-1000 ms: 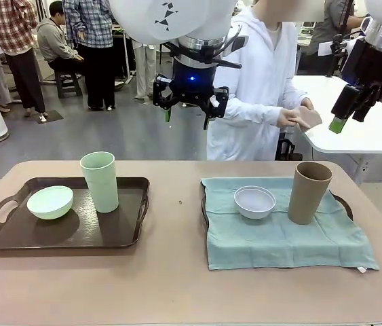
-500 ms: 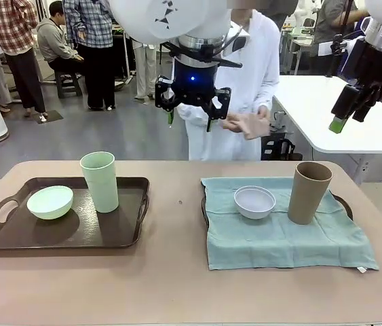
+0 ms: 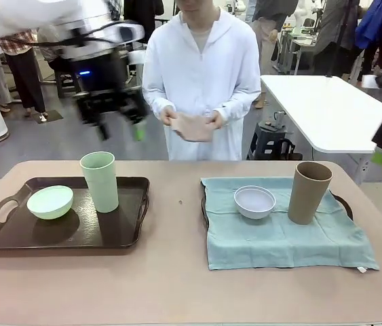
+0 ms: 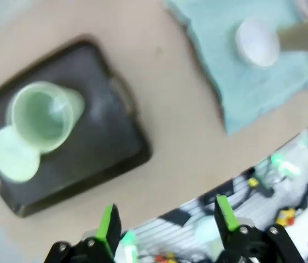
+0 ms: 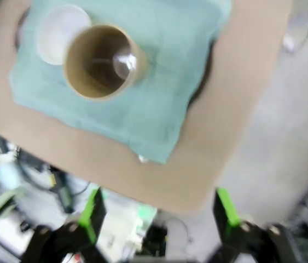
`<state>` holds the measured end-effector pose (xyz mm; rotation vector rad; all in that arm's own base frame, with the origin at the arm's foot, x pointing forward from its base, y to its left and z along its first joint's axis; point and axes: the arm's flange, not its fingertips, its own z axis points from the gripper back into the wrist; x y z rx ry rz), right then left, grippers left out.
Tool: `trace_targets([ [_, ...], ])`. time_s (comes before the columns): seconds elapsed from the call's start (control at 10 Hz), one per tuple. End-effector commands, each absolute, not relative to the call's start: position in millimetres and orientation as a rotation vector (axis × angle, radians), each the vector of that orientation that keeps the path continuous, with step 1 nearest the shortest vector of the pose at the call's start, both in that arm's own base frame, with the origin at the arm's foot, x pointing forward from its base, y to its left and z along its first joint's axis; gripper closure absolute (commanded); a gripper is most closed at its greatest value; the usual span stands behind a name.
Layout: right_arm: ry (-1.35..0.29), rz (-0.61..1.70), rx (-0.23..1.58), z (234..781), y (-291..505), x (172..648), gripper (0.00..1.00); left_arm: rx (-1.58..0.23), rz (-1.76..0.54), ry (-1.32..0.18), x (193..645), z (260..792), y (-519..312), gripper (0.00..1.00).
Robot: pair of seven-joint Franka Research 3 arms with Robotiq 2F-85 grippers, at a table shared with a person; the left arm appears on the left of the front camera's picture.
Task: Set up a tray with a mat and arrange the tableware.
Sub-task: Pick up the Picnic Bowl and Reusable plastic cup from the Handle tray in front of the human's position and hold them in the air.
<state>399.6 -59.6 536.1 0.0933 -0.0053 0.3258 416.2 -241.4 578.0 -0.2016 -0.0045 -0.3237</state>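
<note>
The left claw (image 4: 166,207) hangs high above the table (image 3: 170,285) with its green-padded fingers spread wide apart and nothing between them; in the front view it is blurred, up over the far edge of the dark brown tray (image 3: 119,234) on the robot's left side. On that tray the pale green bowl (image 3: 49,202) sits near the left handle, and the tall pale green cup (image 3: 100,181) stands upright just beside it, towards the tray's far middle; the two are close, though whether they touch cannot be told. The right claw (image 5: 158,193) is also held high, out past the table's right end, its fingers parted and empty. On the robot's right side a teal mat (image 3: 279,238) lies spread over a second tray (image 3: 344,203), whose dark rim peeks out at the mat's left and right edges, while the mat's near edge hangs over onto the table. On the mat the small white bowl (image 3: 254,202) sits mouth up towards the far left part, and the tall brown cup (image 3: 309,192) stands upright to its right, a small gap between them. Behind the far edge of the table stands a person (image 3: 203,75) in a white hooded coat, both hands (image 3: 170,117) holding a flat pinkish-tan piece (image 3: 192,127) at waist height
</note>
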Motion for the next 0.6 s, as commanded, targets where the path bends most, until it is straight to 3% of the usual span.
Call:
trace_targets([
  [0.0,0.004,0.184,0.092,537,-82,381,0.00,-0.103,-0.324,-0.015,393,569,-186,0.11],
  [0.2,-0.047,0.197,0.150,539,-96,368,0.00,-0.071,-0.234,-0.095,378,578,-127,0.11],
  [0.3,0.008,0.202,0.116,533,-96,382,0.00,-0.127,-0.289,0.010,398,569,-166,0.11],
  [0.5,0.008,0.202,0.116,533,-96,382,0.00,-0.127,-0.289,0.010,398,569,-166,0.11],
])
